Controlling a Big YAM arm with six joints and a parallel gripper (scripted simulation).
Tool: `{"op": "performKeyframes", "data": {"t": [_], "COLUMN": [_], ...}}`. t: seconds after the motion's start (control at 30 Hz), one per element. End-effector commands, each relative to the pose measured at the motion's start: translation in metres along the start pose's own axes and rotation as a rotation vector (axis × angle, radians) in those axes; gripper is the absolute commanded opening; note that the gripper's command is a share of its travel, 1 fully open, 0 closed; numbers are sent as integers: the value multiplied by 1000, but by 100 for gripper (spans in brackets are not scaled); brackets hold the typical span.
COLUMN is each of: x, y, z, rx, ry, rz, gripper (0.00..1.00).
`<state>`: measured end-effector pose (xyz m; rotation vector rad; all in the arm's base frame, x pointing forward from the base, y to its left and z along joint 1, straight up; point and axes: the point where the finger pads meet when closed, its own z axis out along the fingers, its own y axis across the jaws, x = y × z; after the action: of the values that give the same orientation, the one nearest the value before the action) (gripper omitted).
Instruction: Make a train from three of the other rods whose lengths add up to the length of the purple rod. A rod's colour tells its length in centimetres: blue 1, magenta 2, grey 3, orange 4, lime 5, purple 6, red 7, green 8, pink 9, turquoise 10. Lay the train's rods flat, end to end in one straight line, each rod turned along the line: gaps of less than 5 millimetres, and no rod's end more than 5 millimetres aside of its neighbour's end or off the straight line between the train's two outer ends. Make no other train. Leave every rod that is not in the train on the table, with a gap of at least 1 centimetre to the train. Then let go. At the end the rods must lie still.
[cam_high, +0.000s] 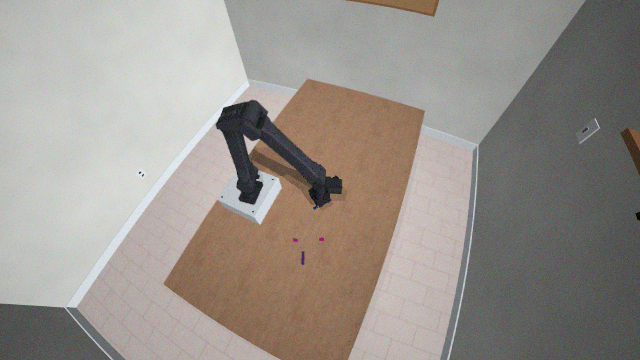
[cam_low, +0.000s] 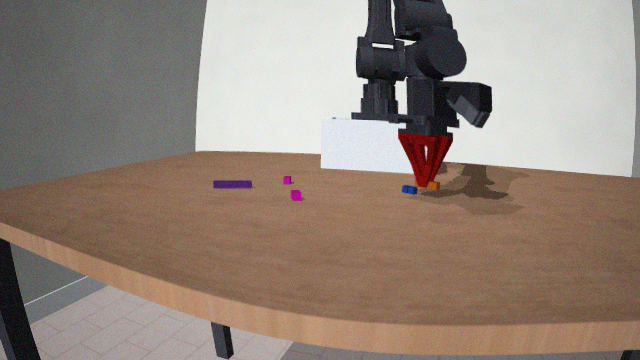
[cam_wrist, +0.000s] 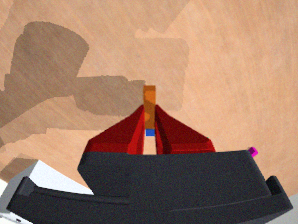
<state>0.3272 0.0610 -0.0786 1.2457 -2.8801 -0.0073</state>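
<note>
My gripper (cam_low: 424, 183) is low at the table and shut on the orange rod (cam_low: 433, 185), which lies along the fingers in the wrist view (cam_wrist: 149, 104). Blue rod pieces (cam_low: 409, 189) sit right beside the orange rod's near end; a blue bit shows between the fingers in the wrist view (cam_wrist: 150, 133). I cannot tell whether they touch. The purple rod (cam_low: 232, 184) lies flat far to the left. Two magenta rods (cam_low: 287, 180) (cam_low: 296, 195) lie apart between the purple rod and the gripper. From above, the gripper (cam_high: 317, 204) is behind the purple rod (cam_high: 303, 257).
The arm's white base block (cam_low: 365, 145) (cam_high: 250, 198) stands just behind the gripper, at the table's edge. The arm casts a shadow on the table to the right of the gripper.
</note>
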Motion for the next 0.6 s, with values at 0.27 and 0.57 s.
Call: {"op": "performKeyframes", "data": {"t": [0.27, 0.57], "x": [-12, -15], "y": [-5, -7], "z": [-7, -7], "rx": [25, 26], "ry": [-31, -32], "rz": [4, 5], "gripper": [4, 4]}}
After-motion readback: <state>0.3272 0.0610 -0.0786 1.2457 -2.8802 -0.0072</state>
